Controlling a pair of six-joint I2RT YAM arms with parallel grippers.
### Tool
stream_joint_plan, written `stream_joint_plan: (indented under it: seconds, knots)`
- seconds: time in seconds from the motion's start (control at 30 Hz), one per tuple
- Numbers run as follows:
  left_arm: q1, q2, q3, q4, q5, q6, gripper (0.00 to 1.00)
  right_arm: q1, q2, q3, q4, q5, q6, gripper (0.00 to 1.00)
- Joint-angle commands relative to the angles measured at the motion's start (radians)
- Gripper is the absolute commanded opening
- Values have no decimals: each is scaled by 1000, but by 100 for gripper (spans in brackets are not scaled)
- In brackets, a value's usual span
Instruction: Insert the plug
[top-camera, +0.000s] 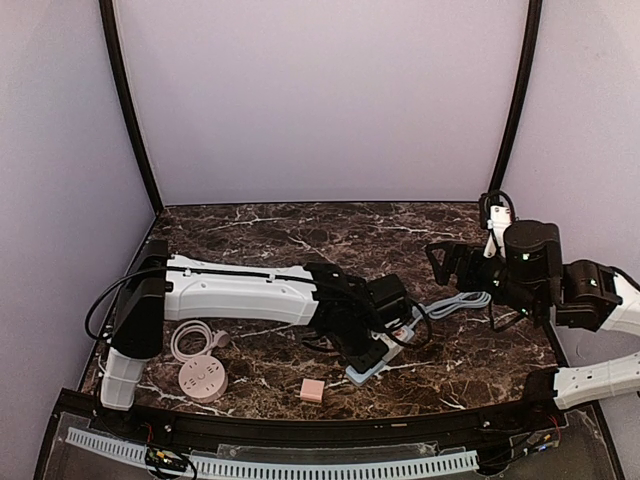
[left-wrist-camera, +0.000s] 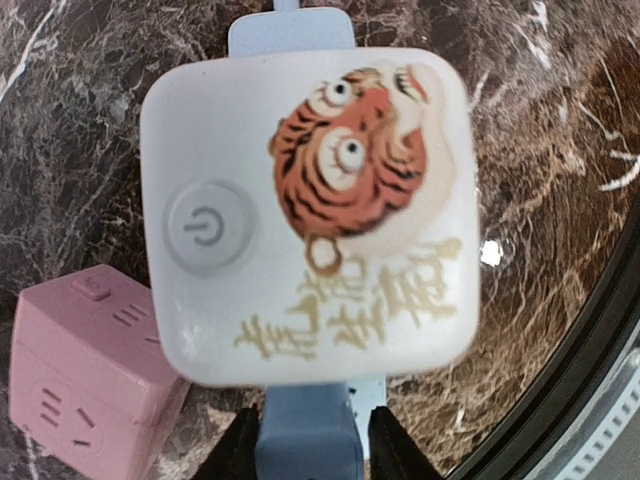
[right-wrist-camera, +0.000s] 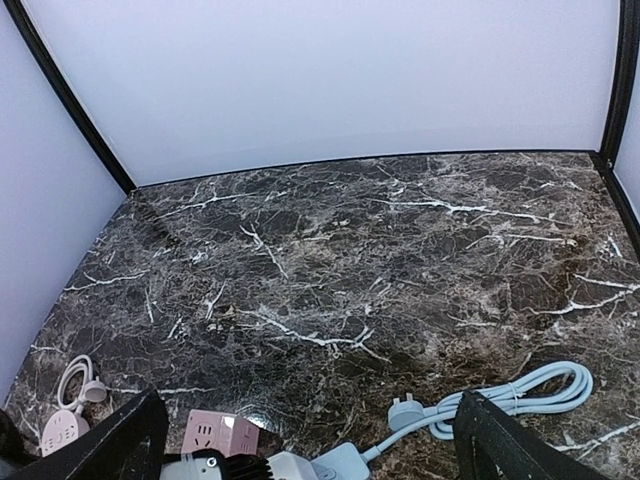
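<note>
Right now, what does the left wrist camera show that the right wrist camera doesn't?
Only the left wrist view shows the tiger picture and power button on the white adapter, with the left fingers opening around a blue plug on the strip. Only the right wrist view shows the loose cable, its plug and the back wall. Both show the pink cube socket and marble table.

Power strip (left-wrist-camera: 305, 215) front-centre on table (top-camera: 300, 230), cube socket (top-camera: 313, 390) just left, round socket (top-camera: 203, 379) farther left, plug cable (top-camera: 462, 302) right behind.
</note>
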Motion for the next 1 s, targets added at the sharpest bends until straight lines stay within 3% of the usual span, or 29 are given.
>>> stream_joint_plan:
  seconds: [0.0, 0.27, 0.5, 0.8, 0.97]
  knots:
    - [8, 31, -50, 89, -14, 11, 42, -2, -23, -16, 40, -3, -20, 99]
    - [8, -65, -94, 144, -21, 14, 59, -2, -23, -17, 49, -7, -34, 99]
    - [8, -244, -232, 192, -66, 6, 69, -2, -3, -17, 62, -6, -41, 99]
    - [17, -485, -530, 172, -377, -120, 78, -2, 9, -25, 71, -11, -45, 99]
    - [101, -571, -675, 131, -427, -215, 79, -2, 2, -33, 70, -19, -49, 99]
